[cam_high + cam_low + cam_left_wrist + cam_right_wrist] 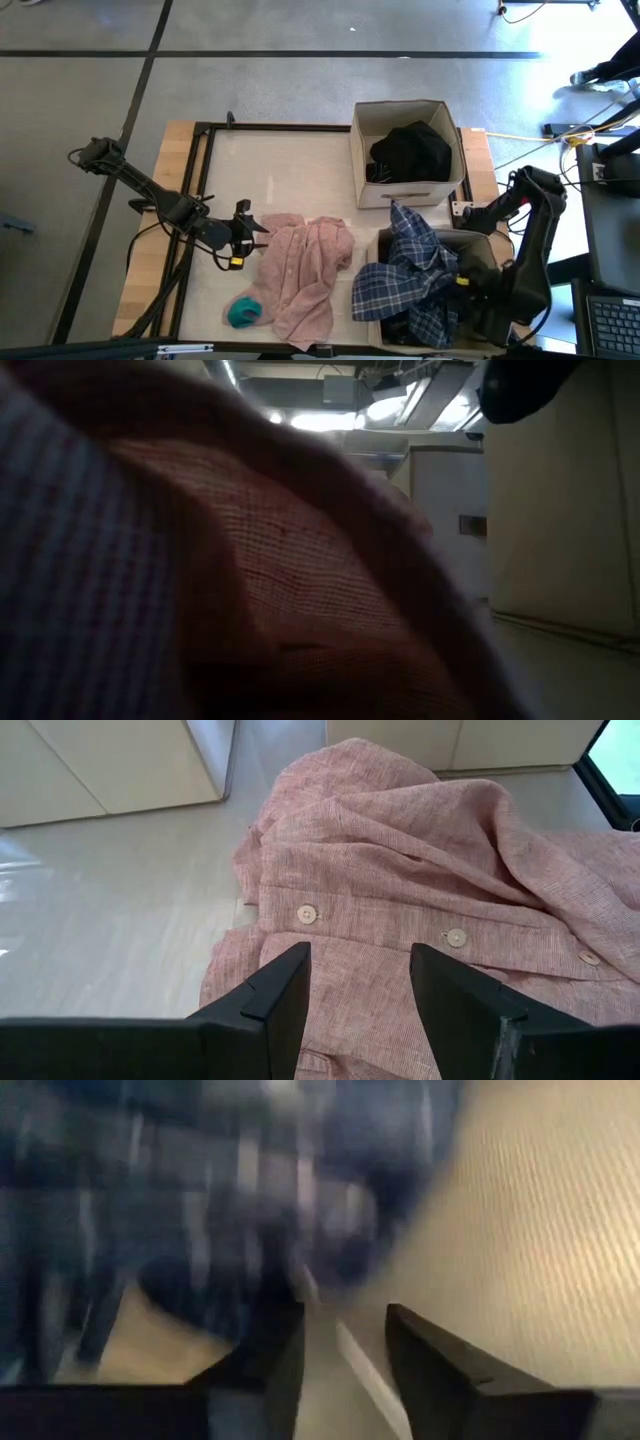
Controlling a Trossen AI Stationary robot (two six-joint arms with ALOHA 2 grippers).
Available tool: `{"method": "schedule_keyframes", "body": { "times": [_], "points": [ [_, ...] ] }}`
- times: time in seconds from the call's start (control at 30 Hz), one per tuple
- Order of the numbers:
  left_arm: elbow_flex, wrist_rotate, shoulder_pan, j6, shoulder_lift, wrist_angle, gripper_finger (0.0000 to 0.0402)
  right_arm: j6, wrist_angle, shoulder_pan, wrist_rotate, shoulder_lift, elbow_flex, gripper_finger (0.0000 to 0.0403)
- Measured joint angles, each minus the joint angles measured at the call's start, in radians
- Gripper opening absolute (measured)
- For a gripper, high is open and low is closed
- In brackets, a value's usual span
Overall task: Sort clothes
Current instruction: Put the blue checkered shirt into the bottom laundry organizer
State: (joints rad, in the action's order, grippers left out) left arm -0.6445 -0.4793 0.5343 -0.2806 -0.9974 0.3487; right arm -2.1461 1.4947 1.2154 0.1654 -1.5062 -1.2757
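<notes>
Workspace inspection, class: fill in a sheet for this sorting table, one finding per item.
Surface: pale table, black frame, wooden edges.
Job's things: pink shirt spread on the table; teal piece beside it; plaid shirt draped over the near box; black garment inside the far box.
Clutter: nothing seen.
Grippers: left claw open, at the pink shirt's edge; right claw open, empty, inside the near box.
Cables: yellow cable off the table's right.
Surroundings: grey floor; laptop at right.

The bench [290,170] lies bare left of the far box [405,190]; the pink shirt [305,275] blocks the near middle beside 2 boxes.
</notes>
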Motion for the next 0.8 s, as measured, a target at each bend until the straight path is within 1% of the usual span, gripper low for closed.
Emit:
{"method": "schedule_keyframes", "body": {
  "times": [0.1, 0.17, 0.23, 0.3, 0.37, 0.47, 0.53, 0.63, 0.73, 0.8],
  "points": [
    [0.000, 0.000, 0.000, 0.000, 0.000, 0.000, 0.0164, -0.013, 0.044, -0.028, 0.107, 0.006, -0.102, 0.0169],
    [0.000, 0.000, 0.000, 0.000, 0.000, 0.000, 0.0164, -0.021, 0.062, -0.044, 0.129, 0.006, -0.181, 0.0179],
    [0.000, 0.000, 0.000, 0.000, 0.000, -0.001, 0.0164, -0.024, 0.074, -0.059, 0.102, 0.007, -0.262, 0.0185],
    [0.000, 0.000, 0.000, 0.000, 0.000, -0.001, 0.0164, -0.037, 0.073, -0.065, 0.017, 0.010, -0.334, 0.0188],
    [0.000, 0.000, 0.000, 0.000, 0.000, 0.000, 0.0164, -0.049, 0.074, -0.066, -0.109, 0.010, -0.400, 0.0188],
    [0.000, 0.000, 0.000, 0.002, 0.000, 0.000, 0.0164, 0.006, 0.075, -0.066, -0.389, 0.011, -0.469, 0.0188],
    [0.000, 0.000, 0.000, 0.005, 0.000, 0.000, 0.0164, 0.117, 0.074, -0.066, -0.589, 0.011, -0.495, 0.0189],
    [0.000, 0.000, 0.000, 0.005, 0.000, 0.000, 0.0164, 0.312, 0.076, -0.066, -0.853, 0.011, -0.506, 0.0189],
    [0.000, 0.000, 0.000, 0.006, 0.000, 0.000, 0.0164, 0.489, 0.076, -0.086, -1.066, 0.005, -0.501, 0.0189],
    [0.000, 0.000, 0.000, 0.007, 0.000, 0.000, 0.0164, 0.557, 0.077, -0.106, -1.148, 0.000, -0.481, 0.0189]
  ]
}}
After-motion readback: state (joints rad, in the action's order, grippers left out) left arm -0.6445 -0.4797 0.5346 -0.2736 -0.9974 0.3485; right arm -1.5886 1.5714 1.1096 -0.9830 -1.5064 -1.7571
